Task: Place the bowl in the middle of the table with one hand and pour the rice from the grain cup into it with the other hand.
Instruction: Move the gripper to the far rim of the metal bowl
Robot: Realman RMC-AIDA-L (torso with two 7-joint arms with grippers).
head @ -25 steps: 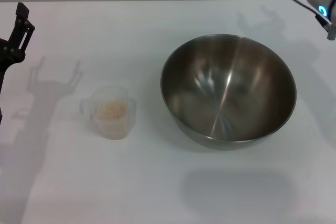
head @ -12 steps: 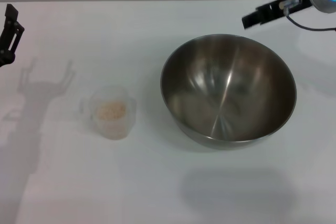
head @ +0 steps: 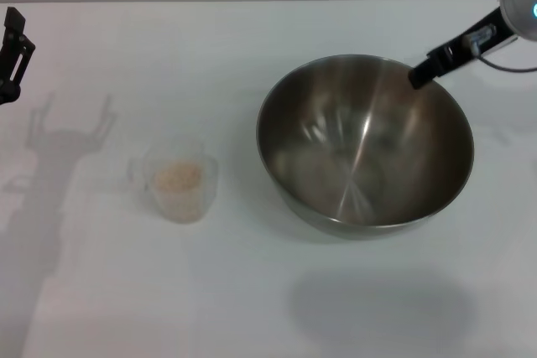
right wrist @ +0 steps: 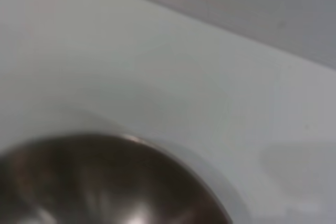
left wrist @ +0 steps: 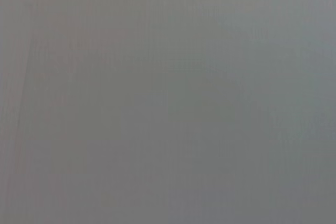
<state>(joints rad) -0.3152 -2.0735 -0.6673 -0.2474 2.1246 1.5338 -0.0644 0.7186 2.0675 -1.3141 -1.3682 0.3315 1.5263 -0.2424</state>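
Observation:
The large steel bowl (head: 365, 144) stands upright and empty on the white table (head: 252, 291), right of centre. The small clear grain cup (head: 178, 180) stands to its left, holding a low heap of rice (head: 177, 176). My right gripper (head: 419, 75) reaches in from the upper right, with its tip just over the bowl's far right rim. The right wrist view shows that rim (right wrist: 131, 142) close below. My left gripper (head: 15, 39) hangs at the far left edge, well away from the cup; its shadow shows two spread prongs. The left wrist view shows only plain grey.
The table's far edge (head: 252, 1) runs along the top of the head view. Bare white tabletop lies in front of the cup and bowl and between them. Shadows of both arms fall on the table.
My right gripper has come down and inward from the upper right corner to the bowl's far right rim. My left gripper has drawn back toward the left edge. Bowl and cup have not moved.

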